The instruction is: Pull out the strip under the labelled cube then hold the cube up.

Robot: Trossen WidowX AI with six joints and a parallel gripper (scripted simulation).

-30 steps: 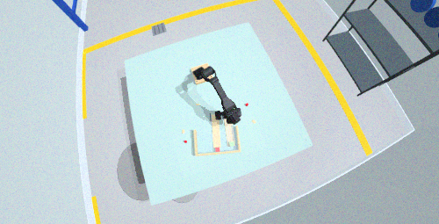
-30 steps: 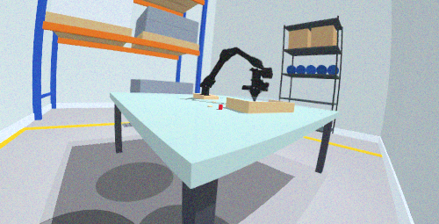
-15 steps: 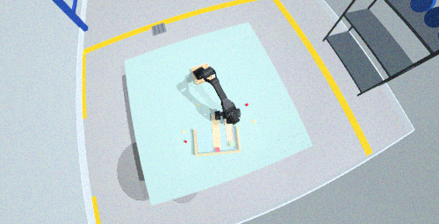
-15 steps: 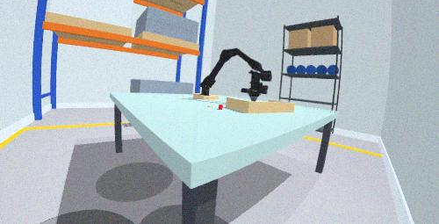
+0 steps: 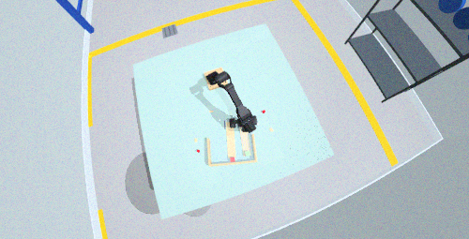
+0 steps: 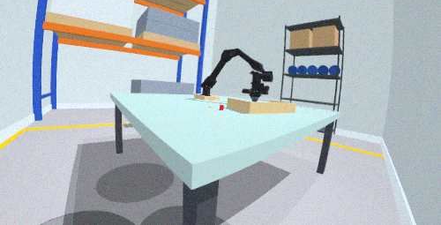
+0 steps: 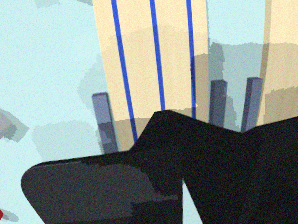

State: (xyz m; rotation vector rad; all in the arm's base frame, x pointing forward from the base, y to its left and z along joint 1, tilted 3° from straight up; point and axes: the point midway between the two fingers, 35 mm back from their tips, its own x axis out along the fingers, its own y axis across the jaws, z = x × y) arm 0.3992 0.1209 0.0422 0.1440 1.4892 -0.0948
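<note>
My gripper [image 5: 232,123] [image 6: 255,99] [image 7: 161,117] is shut and empty, pointing down over the near end of a pale wooden strip [image 5: 231,142] [image 7: 175,55] with blue lines. Whether it touches the strip is unclear. A pale green cube is at that strip's far end. A second, plain strip [image 5: 244,140] [image 7: 284,55] lies beside it, with a red cube at its far end. No label can be made out on either cube. The fingers' lower parts fill the bottom of the wrist view.
A low wooden wall [image 5: 209,152] [image 6: 269,108] surrounds the strips on three sides. Slim grey-blue posts [image 7: 105,122] [image 7: 217,104] [image 7: 251,104] stand beside the strips' near ends. Small red pieces [image 5: 198,151] [image 5: 264,112] and pale pieces [image 5: 195,140] [image 5: 271,129] lie outside the wall.
</note>
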